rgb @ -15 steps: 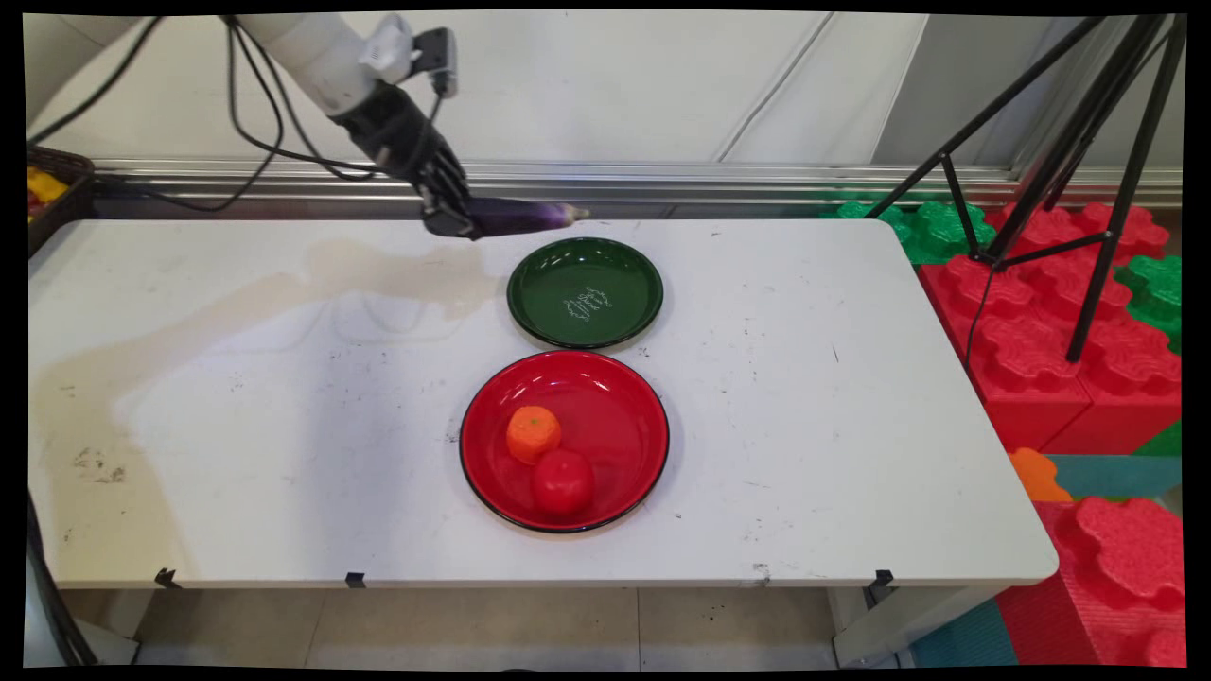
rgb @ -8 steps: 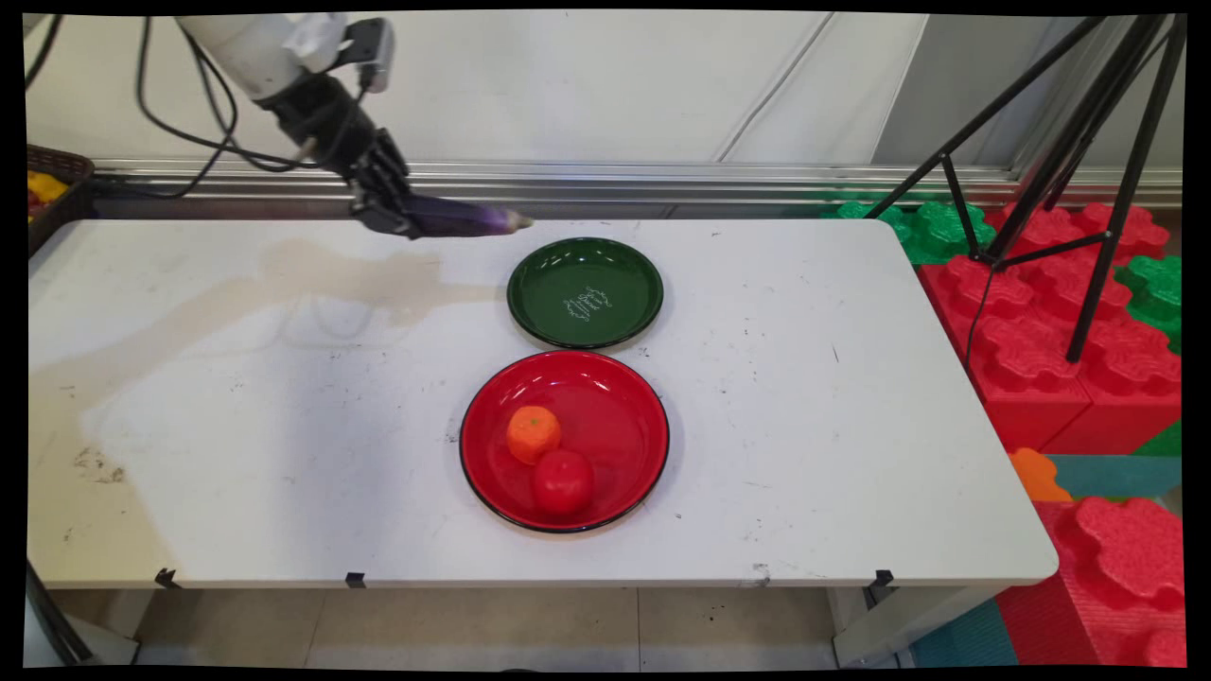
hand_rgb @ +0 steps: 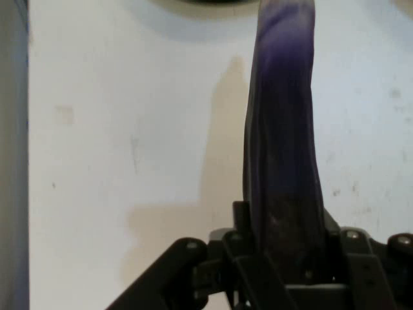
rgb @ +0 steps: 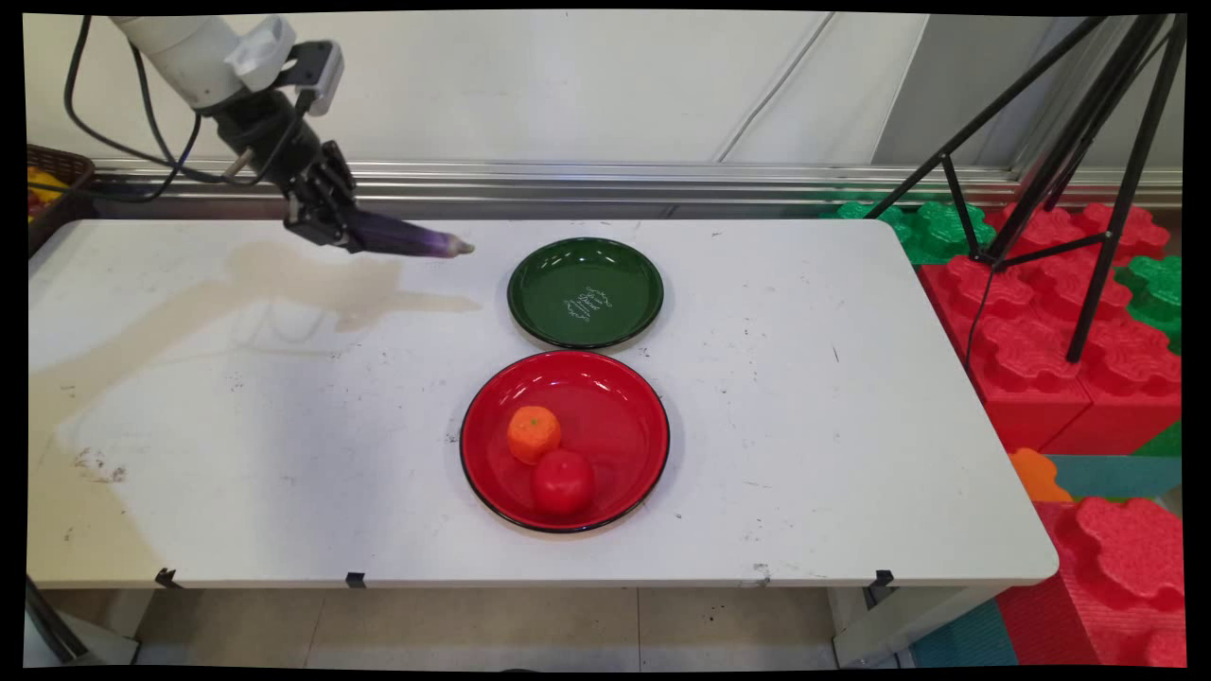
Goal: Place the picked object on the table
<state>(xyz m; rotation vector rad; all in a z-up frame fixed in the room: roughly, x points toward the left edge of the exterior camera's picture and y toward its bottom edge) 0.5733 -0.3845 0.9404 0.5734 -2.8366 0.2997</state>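
Note:
My gripper (rgb: 326, 223) hangs above the table's far left part, shut on one end of a long purple eggplant (rgb: 409, 241). The eggplant sticks out to the right, its pale tip pointing toward the green plate (rgb: 585, 292), which has nothing on it. In the hand view the eggplant (hand_rgb: 284, 129) runs up from between the fingers (hand_rgb: 242, 223) over the white tabletop. The red plate (rgb: 564, 441) near the table's front holds an orange (rgb: 533, 434) and a red tomato (rgb: 563, 482).
A dark basket (rgb: 52, 189) with yellow items sits at the table's far left corner. Black tripod legs (rgb: 1060, 170) and red and green foam blocks (rgb: 1069, 312) stand off the table's right side. Black cables hang from the arm.
The gripper has carried the eggplant leftward and slightly lower, away from the green plate. The plates and the fruit have not moved.

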